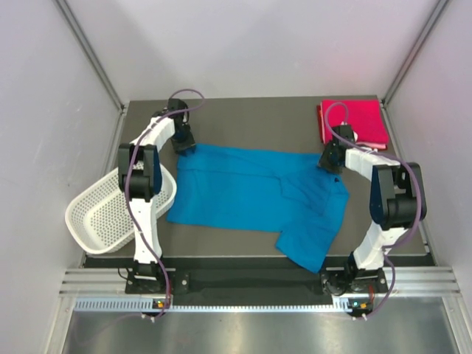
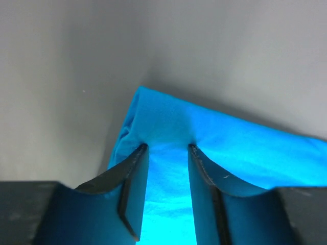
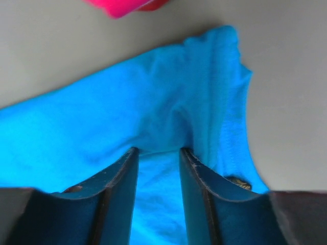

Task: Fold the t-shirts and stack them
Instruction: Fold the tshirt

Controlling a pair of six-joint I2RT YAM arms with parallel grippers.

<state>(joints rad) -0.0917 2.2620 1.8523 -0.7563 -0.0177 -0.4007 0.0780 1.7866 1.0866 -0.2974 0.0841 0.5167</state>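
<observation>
From above, the dark grey table [image 1: 251, 118] sits inside pale walls [image 1: 44, 88] with metal rails in the far corners. The blue shirt [image 1: 243, 195] lies spread across the middle, and one flap trails toward 5 o'clock, near the front edge. The pink shirt [image 1: 358, 122] lies folded at 1 o'clock by the far right corner, apart from the blue one. A white mesh basket [image 1: 99, 217] sits at 8 o'clock, tilted and hanging over the table's left edge, partly hidden behind the left arm. The left gripper [image 1: 184, 147] is down on the blue shirt's 11 o'clock corner and the right gripper [image 1: 328, 166] on its 2 o'clock edge; neither one's finger gap can be made out from here. In the left wrist view, the dark fingers [image 2: 130, 178] stand partway apart on the shirt's corner. Blue cloth fills the gap, and whether they pinch it cannot be told; the bare table beyond is blurred. In the right wrist view, the fingers [image 3: 196, 189] also stand narrowly apart. Creased blue cloth runs up between them, so a grip is likewise unclear. A hem curls at 1 o'clock, and the pink shirt is cut off at 12 o'clock.
</observation>
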